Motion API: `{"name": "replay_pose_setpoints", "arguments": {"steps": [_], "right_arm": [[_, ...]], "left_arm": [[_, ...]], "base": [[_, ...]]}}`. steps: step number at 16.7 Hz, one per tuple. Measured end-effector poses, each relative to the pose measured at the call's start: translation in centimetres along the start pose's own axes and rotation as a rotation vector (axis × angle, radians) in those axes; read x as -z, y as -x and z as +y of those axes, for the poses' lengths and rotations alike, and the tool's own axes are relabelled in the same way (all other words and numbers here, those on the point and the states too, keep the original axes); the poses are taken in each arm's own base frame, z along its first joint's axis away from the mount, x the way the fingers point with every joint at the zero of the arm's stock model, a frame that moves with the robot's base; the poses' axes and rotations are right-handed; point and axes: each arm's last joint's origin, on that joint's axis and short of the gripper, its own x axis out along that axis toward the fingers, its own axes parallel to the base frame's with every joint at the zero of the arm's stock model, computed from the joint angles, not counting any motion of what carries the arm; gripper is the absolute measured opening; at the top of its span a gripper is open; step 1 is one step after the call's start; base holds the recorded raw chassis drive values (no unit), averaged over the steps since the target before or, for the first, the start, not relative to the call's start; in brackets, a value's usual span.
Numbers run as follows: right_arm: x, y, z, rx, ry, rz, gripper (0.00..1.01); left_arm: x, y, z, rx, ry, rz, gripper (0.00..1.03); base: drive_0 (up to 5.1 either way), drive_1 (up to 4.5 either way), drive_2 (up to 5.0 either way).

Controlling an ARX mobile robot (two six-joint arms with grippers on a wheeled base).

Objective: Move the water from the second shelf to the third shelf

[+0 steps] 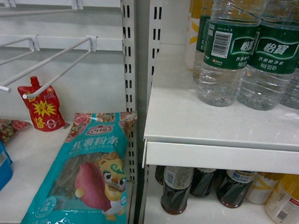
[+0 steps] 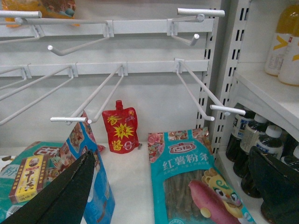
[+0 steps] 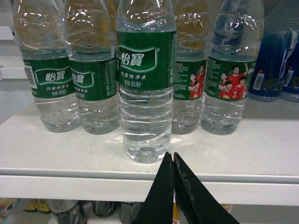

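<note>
Standing just past the right pincer (image 3: pixel 173 161), whose fingers are pressed together, is a water bottle (image 3: pixel 145 93).

A bare strip of shelf (image 3: pixel 56 154) lies open before the water (image 3: pixel 145 93), though neighbouring bottles (image 3: pixel 93 74) crowd both flanks (nearly touching).

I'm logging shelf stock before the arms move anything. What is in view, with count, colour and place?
water bottles: five in the right wrist view, clear with green labels, on the white shelf
dark drink bottles: at least three, shelf below
yellow drink bottles: two, right of those
teal noodle bags: at least two, left bay
red sauce pouch: one, behind the bags
white peg hooks: several, left bay wall
left gripper: black, open
right gripper: black, shut, in front of the shelf edge
</note>
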Motion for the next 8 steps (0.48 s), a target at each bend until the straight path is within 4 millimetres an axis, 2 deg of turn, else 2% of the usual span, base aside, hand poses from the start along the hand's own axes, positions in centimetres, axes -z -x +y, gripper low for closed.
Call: {"name": "replay_pose_setpoints", "arguments": {"steps": [6,8], "right_arm": [[1.2,0.7,0.0,0.000,0.000,-0.024,0.02],[1.8,1.3,0.0,0.000,-0.001,0.022,0.02]], "left_arm": [[0.0,0.0,0.0,0.000,0.000,0.000,0.98],[0.0,0.0,0.0,0.000,0.000,0.000,0.98]], "base": [[0.0,0.00,0.0],[0.0,0.00,0.0]]}}
